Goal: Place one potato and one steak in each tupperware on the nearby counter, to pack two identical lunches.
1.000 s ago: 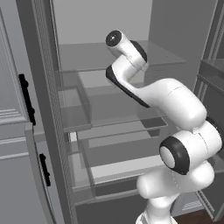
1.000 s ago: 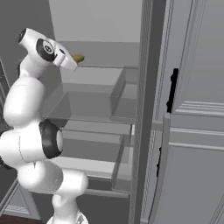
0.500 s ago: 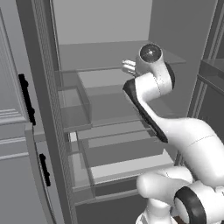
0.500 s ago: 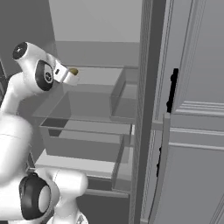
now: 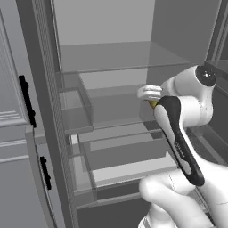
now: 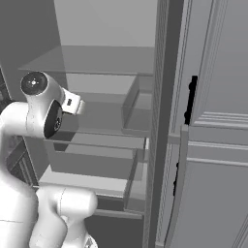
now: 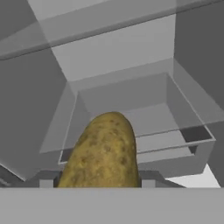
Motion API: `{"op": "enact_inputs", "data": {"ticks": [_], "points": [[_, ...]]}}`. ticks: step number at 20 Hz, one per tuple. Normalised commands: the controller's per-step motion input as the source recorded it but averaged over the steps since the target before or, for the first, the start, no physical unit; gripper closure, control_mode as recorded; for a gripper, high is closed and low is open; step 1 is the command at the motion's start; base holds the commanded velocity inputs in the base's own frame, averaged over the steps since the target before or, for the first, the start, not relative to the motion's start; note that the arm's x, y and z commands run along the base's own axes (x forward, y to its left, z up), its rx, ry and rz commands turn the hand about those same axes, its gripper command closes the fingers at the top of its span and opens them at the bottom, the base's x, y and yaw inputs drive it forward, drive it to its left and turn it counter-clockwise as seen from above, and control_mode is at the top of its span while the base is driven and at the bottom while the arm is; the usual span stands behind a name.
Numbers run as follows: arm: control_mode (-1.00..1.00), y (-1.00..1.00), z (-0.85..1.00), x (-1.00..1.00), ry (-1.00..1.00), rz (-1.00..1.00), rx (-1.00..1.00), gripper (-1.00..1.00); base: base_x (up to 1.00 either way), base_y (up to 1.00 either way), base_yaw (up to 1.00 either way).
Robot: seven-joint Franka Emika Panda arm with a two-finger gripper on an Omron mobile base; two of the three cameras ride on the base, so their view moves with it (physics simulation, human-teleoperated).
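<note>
A potato (image 7: 103, 153) is being carried out of an open fridge — the transport step for the 1st of the 2 lunches, as far as can be judged. In the hand view the olive-yellow oval is seen close against the camera, rising from between the gripper's fingers, with a clear drawer (image 7: 144, 127) and a glass shelf (image 7: 87, 22) of the fridge behind it. The fingertips themselves are hidden by the potato and the bottom of the view, so the gripper is judged to be clamped on the potato rather than plainly seen so. In the left base view a sliver of yellow (image 5: 152, 103) is glimpsed just beside the white hand (image 5: 151, 92), in front of the middle shelf.

Neither tupperware nor the worktop is in sight, so the next move is judged to call for the hand to be drawn clear of the shelves and the fridge door (image 6: 213, 145), and for the base or arm to be turned toward the worktop before any release.

Compared with 0.5 s ago, the wrist has been lowered and pulled back toward the base: in the left base view the upper joint now sits further right and lower, and in the right base view the hand has dropped from beside the upper shelf to the middle shelf level. The fridge and door are unchanged.
</note>
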Motion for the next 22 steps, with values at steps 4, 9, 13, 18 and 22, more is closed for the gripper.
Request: {"op": "enact_inputs", "data": {"ticks": [4,9,13,18,22], "points": [[1.0,0.01,0.0,-0.75,0.01,0.16,-0.02,1.0,-0.25,0.01,0.03],[1.0,0.0,0.0,0.0,0.0,0.0,0.0,1.0,-1.0,0.02,0.02],[1.0,0.0,0.0,0.0,0.0,0.0,0.0,1.0,-1.0,0.24,0.0],[1.0,0.0,0.0,0.0,0.0,0.0,0.0,1.0,-0.51,0.95,0.2],[1.0,0.0,0.0,0.0,0.0,0.0,0.0,1.0,-0.04,1.0,0.3]]}}
